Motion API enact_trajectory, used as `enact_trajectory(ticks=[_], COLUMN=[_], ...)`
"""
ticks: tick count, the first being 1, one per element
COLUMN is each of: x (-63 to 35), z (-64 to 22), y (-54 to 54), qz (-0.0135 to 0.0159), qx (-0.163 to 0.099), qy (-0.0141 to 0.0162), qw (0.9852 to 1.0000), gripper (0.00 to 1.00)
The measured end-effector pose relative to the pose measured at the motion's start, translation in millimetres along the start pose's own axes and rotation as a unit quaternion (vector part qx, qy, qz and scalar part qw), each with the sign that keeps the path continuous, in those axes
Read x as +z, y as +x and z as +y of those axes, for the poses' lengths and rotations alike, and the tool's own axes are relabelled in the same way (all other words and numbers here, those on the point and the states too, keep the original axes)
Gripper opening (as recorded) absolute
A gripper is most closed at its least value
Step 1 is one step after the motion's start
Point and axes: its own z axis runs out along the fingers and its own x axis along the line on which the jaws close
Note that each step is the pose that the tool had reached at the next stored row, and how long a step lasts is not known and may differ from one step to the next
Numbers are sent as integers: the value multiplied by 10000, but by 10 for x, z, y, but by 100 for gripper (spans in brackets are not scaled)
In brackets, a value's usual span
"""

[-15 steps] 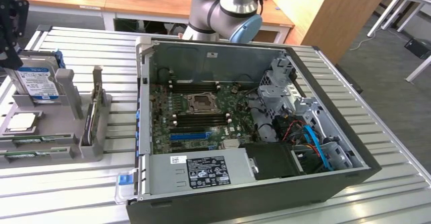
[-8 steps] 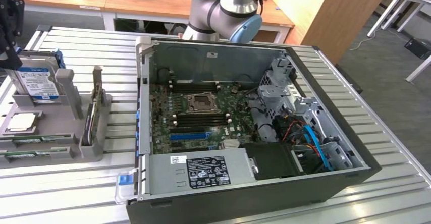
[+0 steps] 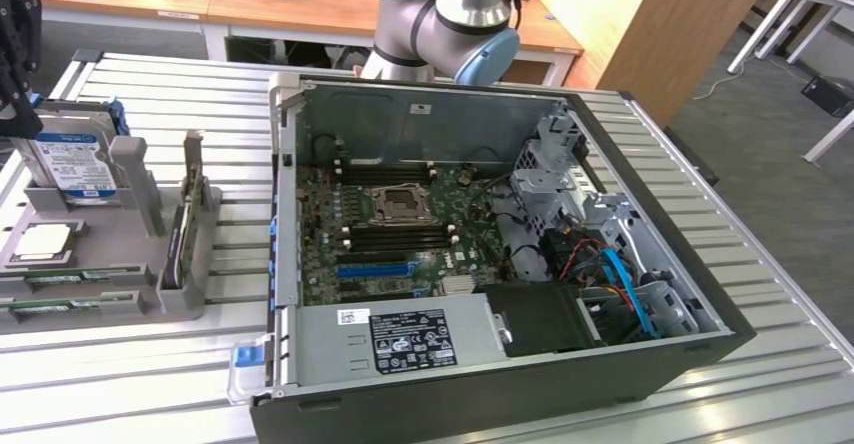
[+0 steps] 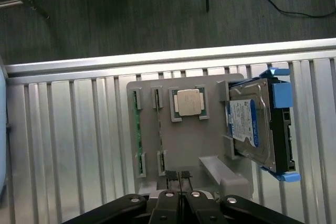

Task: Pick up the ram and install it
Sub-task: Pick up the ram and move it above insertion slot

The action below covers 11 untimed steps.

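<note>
The ram (image 4: 138, 124) is a thin green stick lying on edge in a slot of the grey holder (image 4: 197, 145). In the exterior view, green strips (image 3: 60, 282) lie along the holder's near side. My gripper (image 4: 179, 174) hangs above the holder's edge, apart from the ram. Its black fingertips (image 4: 171, 174) are pressed together with nothing between them. Its black body (image 3: 14, 54) is at the exterior view's left edge, over the hard drive. The open computer case (image 3: 534, 374) lies in the middle, its motherboard (image 3: 400, 224) facing up.
A silver hard drive (image 4: 252, 124) with a blue-and-white label stands in the holder beside a square CPU (image 4: 189, 102). A blue slot strip (image 3: 378, 267) and a power supply (image 3: 400, 339) sit inside the case. The slatted metal table (image 3: 747, 364) extends around both.
</note>
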Motion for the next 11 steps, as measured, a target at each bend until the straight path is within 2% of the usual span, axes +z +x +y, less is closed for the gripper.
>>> enact_trajectory(ticks=[11], x=[0], z=[0], y=[0], qz=[0], qx=[0], qy=[0], qw=[10000], gripper=[11])
